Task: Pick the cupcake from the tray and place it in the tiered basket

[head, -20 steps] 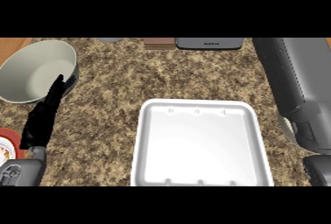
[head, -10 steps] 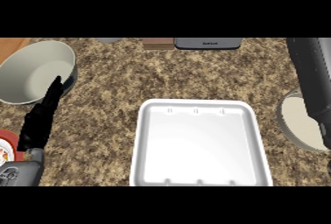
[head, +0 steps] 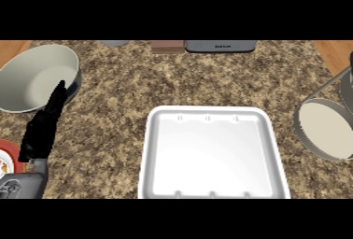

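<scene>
The white tray (head: 214, 156) lies in the middle of the counter and its inside is bare; no cupcake shows anywhere in the head view. At the right edge stands the tiered basket (head: 324, 128), a round grey-rimmed tier with a pale floor, with part of another grey tier above it. My left hand (head: 43, 128) is at the left, open, fingers straight and pointing up the counter, resting beside a large bowl. My right hand and forearm are out of view.
A large pale bowl (head: 34, 77) sits at the far left, just behind my left hand. A red-rimmed item (head: 7, 156) peeks in at the lower left. A grey appliance (head: 221, 45) and a brown block (head: 167, 45) line the back edge.
My right forearm has swung away to the right and left the view, uncovering the tiered basket. The left hand and the tray have not moved.
</scene>
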Controlling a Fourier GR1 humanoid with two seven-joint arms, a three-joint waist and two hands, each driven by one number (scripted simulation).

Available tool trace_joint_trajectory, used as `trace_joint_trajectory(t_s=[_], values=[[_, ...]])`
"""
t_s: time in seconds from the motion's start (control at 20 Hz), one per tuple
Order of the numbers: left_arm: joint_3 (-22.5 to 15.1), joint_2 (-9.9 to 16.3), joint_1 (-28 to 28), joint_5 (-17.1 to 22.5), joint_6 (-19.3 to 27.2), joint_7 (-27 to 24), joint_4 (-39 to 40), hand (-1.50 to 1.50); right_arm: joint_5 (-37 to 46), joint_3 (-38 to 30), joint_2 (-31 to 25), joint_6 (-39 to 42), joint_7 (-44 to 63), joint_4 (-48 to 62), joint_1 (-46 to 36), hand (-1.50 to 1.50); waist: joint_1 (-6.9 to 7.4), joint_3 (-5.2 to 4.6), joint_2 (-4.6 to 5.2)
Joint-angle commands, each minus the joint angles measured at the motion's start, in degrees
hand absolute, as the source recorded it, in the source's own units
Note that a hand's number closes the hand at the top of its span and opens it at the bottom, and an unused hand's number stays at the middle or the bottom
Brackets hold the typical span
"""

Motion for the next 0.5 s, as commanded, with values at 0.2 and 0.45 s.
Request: trace_joint_trajectory(t_s=[0.2,0.45], values=[[1.3,-0.7,1.2,-0.2,-1.1,-2.1,0.7,0.0,-8.3,-5.2,-3.0,6.8,-5.3,-11.1,9.0,1.5,0.3,-0.01,0.15],[2.8,0.6,-1.2,0.2,-2.9,-2.1,3.3,0.0,-12.2,-7.8,-0.2,5.3,-4.6,-17.8,16.8,1.5,0.1,0.01,0.14]])
